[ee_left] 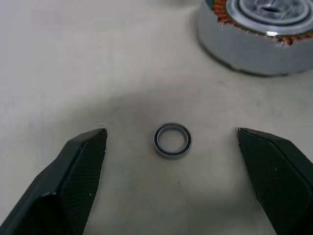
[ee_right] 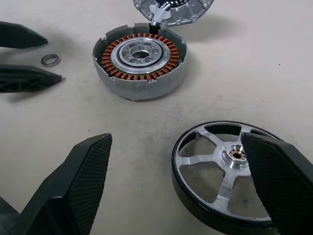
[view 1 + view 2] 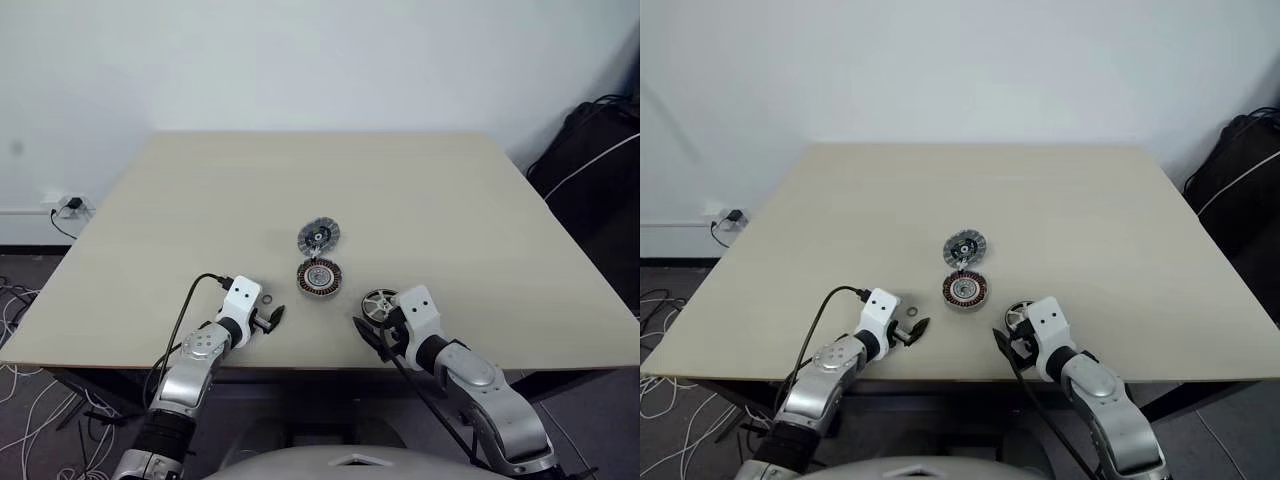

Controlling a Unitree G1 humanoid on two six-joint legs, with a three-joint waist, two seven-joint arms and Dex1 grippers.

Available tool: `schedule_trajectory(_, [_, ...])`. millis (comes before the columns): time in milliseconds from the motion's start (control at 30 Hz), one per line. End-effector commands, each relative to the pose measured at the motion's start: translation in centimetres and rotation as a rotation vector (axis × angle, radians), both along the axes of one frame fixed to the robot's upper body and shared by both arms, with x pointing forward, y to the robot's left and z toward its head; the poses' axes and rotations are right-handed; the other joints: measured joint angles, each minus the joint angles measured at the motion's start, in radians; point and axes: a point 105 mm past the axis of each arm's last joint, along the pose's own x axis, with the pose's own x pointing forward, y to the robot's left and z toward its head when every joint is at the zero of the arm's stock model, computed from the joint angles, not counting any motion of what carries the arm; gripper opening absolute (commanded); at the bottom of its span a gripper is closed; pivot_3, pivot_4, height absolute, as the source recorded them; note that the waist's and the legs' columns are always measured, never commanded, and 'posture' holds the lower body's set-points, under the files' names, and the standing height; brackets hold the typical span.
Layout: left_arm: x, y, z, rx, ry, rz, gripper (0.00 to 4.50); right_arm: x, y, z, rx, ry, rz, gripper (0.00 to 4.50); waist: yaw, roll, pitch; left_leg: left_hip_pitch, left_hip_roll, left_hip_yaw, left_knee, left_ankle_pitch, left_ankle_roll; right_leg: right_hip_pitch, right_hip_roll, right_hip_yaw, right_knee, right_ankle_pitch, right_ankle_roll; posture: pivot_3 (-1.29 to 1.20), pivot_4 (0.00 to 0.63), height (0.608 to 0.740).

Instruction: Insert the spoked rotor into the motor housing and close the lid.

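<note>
While my left gripper [image 1: 171, 147] hangs low over the table [image 3: 480, 200] with its two black fingers [image 1: 78, 166] spread wide, a tiny metal ring [image 1: 172, 141] lies flat on the surface between the fingertips, touching neither. Just beyond that ring stands the motor housing [image 1: 254, 34], a grey cup with copper-brown windings showing at its rim.

My right gripper [image 2: 178, 171] is likewise wide open and holds nothing. The spoked rotor [image 2: 222, 174], black-rimmed with silver spokes and hub, lies flat on the table just ahead of it, close against the inner face of one finger [image 2: 281, 171]; whether that finger touches the rim I cannot tell. The other finger [image 2: 80, 181] stands well clear of the wheel.

Past the rotor, toward the table's middle, the motor housing sits upright and open, its ring of windings circling a silvery centre. The lid [image 2: 173, 10] lies right behind it on the far side, its edge at the housing's wall, ribbed face with the dark centre turned up.

From the head camera, the lid [image 3: 318, 236], housing [image 3: 320, 277] and rotor [image 3: 379, 304] run in a short line from the table's middle toward my right gripper [image 3: 368, 332], while my left gripper [image 3: 268, 318] sits left of the housing.
</note>
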Motion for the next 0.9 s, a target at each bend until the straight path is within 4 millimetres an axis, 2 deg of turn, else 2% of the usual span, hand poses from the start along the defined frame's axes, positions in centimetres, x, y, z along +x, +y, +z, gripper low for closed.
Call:
schedule_trajectory(33, [0.3,0.8,-0.4,0.047,0.021,0.031,3.61,0.4,0.1,1.1,0.006,-0.052,-0.002,4.50,0.000,0.000,0.000,0.000,0.000,0.000,0.000,0.000,0.000,0.000,0.000,0.000,0.000,0.000,0.000,0.00,0.000,0.740])
schedule_trajectory(100, [0.2,0.9,-0.4,0.050,0.026,0.032,2.84,0.4,0.1,1.1,0.007,-0.052,-0.004,4.50,-0.002,0.000,-0.001,0.001,0.000,0.000,0.000,0.001,-0.001,0.000,0.000,0.000,0.001,0.001,0.000,0.00,0.000,0.740])
schedule_trajectory(333, [-0.5,1.1,-0.4,0.048,0.037,0.032,0.68,0.3,0.2,1.0,0.011,-0.050,-0.003,4.50,-0.015,0.000,-0.001,0.002,0.001,0.000,0.000,0.002,-0.003,0.001,0.001,0.000,0.002,0.001,0.000,0.00,0.000,0.740])
schedule_trajectory(533, [-0.8,-0.2,1.1,0.008,0.007,-0.009,0.67,0.3,0.3,1.0,0.012,-0.048,0.002,4.50,-0.014,0.000,-0.001,0.000,0.001,0.000,0.000,0.001,-0.001,0.000,0.001,0.000,0.001,0.001,-0.001,0.00,0.000,0.740])
schedule_trajectory(767, [0.9,-4.7,5.7,-0.115,-0.140,-0.103,0.67,0.5,0.7,1.0,0.015,-0.049,0.013,4.50,0.000,-0.003,0.000,-0.001,0.001,0.000,0.000,0.001,-0.001,-0.001,0.001,0.000,0.000,0.001,-0.001,0.00,0.000,0.740])
schedule_trajectory(900, [2.0,-6.4,6.8,-0.135,-0.183,-0.138,0.67,0.6,0.8,1.0,0.016,-0.051,0.015,4.50,0.002,-0.003,0.000,-0.002,0.001,0.000,0.001,0.001,-0.001,-0.001,0.001,-0.001,0.000,0.002,0.000,0.00,0.000,0.740])
